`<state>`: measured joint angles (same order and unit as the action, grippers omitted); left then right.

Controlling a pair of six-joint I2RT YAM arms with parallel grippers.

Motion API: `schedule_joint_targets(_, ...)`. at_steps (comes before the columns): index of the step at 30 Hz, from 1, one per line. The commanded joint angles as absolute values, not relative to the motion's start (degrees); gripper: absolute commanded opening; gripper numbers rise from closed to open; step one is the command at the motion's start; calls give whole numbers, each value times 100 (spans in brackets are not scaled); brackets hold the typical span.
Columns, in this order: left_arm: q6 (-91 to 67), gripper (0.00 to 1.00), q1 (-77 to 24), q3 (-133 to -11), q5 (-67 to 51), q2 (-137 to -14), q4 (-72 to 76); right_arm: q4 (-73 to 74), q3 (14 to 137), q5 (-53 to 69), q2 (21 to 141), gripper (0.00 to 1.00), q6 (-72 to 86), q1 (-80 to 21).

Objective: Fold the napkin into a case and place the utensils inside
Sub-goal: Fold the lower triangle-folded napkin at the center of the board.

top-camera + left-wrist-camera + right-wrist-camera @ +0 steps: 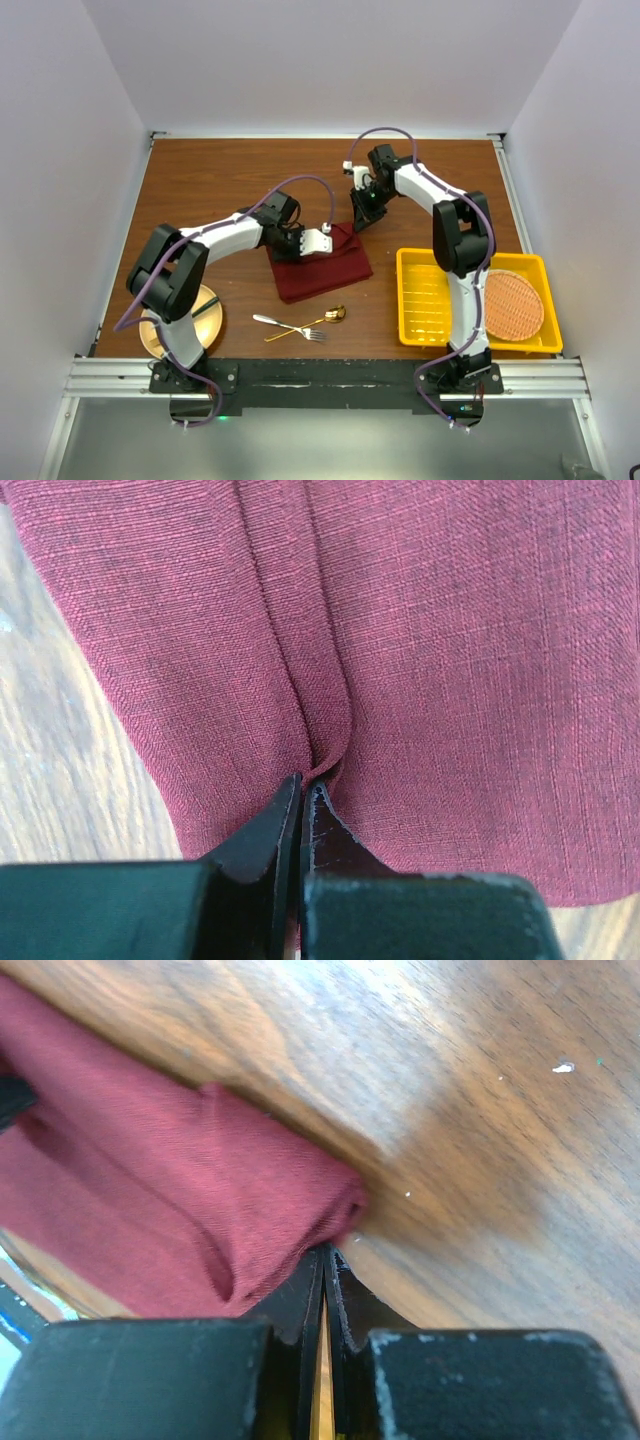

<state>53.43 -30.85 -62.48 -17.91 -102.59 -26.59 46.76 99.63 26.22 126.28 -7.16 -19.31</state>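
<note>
Left gripper (302,786), right gripper (325,1253) pinch napkin (325,272) — fork (275,322), spoon (336,314) near; yellow tray (425,300) rightward.

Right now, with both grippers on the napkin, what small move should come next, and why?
Probably lift both pinched spots a little and draw the far edge toward the near edge. The left gripper and right gripper are each shut on the napkin, which is wide, not yet a narrow strip.

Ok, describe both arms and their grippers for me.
The left arm and right arm have white links with black joints, and a purple cable loops along each. The left gripper and right gripper have black, tapered fingers on dark blocky bodies.
</note>
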Motion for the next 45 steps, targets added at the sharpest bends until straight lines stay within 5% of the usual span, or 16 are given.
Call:
schedule_joint_targets(1,5151,0,-3103,-6055,-1565,-10714,-2330,4746,10361,3075,12094,5,-616,-1837)
schedule_joint_targets(16,5177,0,-3111,-6003,-1450,-10740,-2312,4438,10688,3208,12217,38,-175,-2083)
schedule_joint_targets(41,5195,0,-3076,-6214,-1397,-10828,-2417,4711,9616,2101,12340,32,-1231,-2136)
schedule_joint_targets(45,5150,19,-2831,-6433,-1958,-10451,-2689,4632,9440,1978,12366,27,-1283,-2145)
